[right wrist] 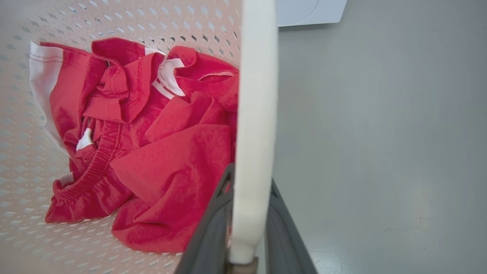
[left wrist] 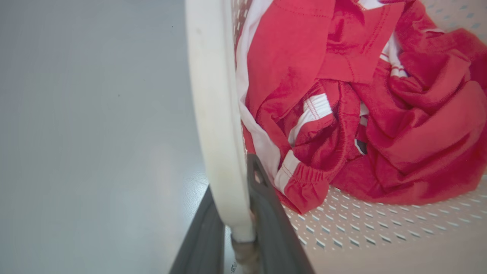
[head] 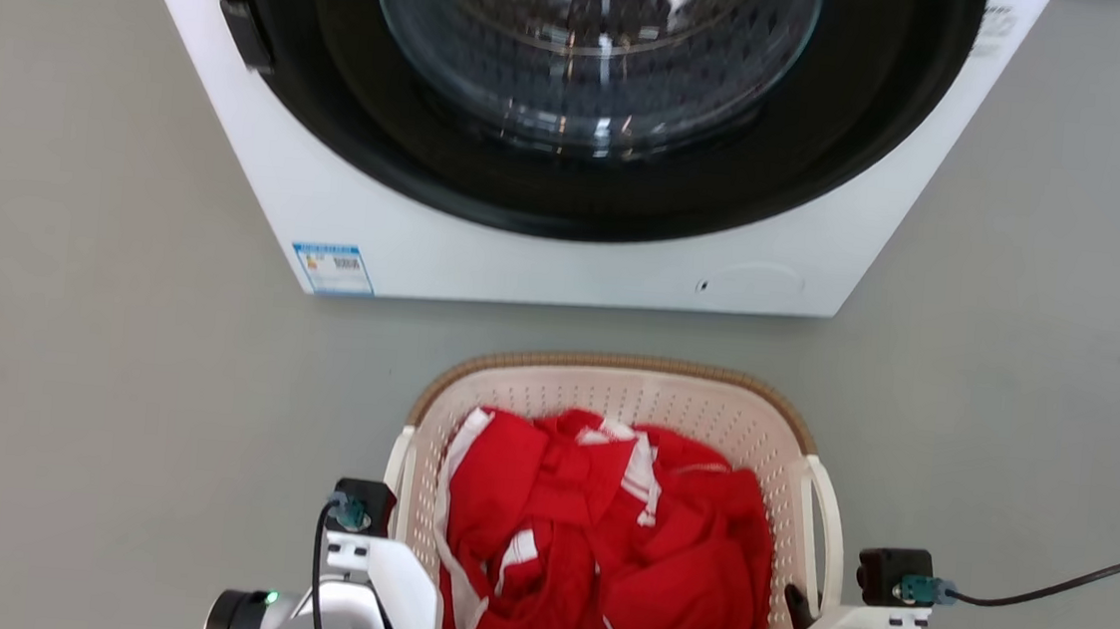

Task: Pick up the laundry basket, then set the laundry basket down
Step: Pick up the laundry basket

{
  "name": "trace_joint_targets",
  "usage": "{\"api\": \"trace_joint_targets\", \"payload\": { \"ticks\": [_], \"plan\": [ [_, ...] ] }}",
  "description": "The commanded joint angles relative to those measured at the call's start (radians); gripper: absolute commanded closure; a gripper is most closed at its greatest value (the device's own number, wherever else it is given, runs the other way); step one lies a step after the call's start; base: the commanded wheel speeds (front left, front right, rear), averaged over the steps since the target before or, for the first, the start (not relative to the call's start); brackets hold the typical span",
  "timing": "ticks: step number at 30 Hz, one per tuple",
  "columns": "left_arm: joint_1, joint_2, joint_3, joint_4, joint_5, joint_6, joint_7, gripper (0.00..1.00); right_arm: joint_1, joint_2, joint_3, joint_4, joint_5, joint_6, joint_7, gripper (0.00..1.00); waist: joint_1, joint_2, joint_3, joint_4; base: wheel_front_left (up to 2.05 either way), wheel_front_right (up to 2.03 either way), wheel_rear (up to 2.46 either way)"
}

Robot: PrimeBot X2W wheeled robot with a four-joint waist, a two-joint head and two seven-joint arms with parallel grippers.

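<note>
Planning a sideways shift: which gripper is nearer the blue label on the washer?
Left. The left gripper grips the laundry basket roughly in front of the blue label; the right gripper grips its opposite side, farther across.

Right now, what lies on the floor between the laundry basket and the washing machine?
Nothing: in the head view, the strip of grey floor between the laundry basket and the washing machine is bare.

White glossy forearms [head: 389, 581], dark round joints with green LEDs [head: 271, 597]. Black wrist camera boxes [head: 892, 571], teal plugs [head: 918, 589], thin black cables [head: 1058, 586]. Left pincer [left wrist: 230, 173], right pincer [right wrist: 250, 173]: dark grey fingers [left wrist: 274, 228], cut-out tips.
</note>
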Motion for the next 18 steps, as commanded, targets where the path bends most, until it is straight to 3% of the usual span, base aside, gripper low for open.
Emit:
{"api": "trace_joint_targets", "payload": {
  "ticks": [1,18],
  "plan": [
    [0.002,0.067,0.007,0.023,-0.003,-0.002,0.003,1.00,0.025,-0.041,0.017,0.020,0.015,0.002,0.005,1.00,0.0000,-0.0001,-0.041,-0.011,0.00,0.00,0.00],
    [0.087,0.067,-0.021,0.049,-0.038,-0.041,0.078,1.00,0.094,-0.041,0.060,0.046,0.082,0.002,0.056,1.00,0.0000,-0.0001,-0.191,-0.029,0.00,0.00,0.00]
  ]
}}
